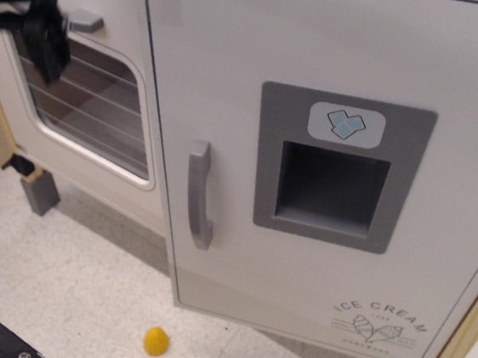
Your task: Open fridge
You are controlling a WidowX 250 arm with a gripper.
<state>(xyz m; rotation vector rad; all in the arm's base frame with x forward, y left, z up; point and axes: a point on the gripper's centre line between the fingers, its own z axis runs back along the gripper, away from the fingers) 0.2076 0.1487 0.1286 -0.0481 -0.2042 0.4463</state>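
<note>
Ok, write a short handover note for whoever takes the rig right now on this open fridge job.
Gripper: black gripper is blurred at upper left, in front of the windowed white oven door; open or shut cannot be told, and it holds nothing visible.
Things: large white toy fridge door with its grey vertical handle free.
Done: door looks shut or barely ajar.
Left: grasp the handle and pull.

White fridge (337, 61), pincer (40, 34) well apart.

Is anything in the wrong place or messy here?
A small yellow thing lies alone on the floor in front of the fridge, like it was dropped. I can't tell what it is. Nothing else looks spilled or broken.
</note>
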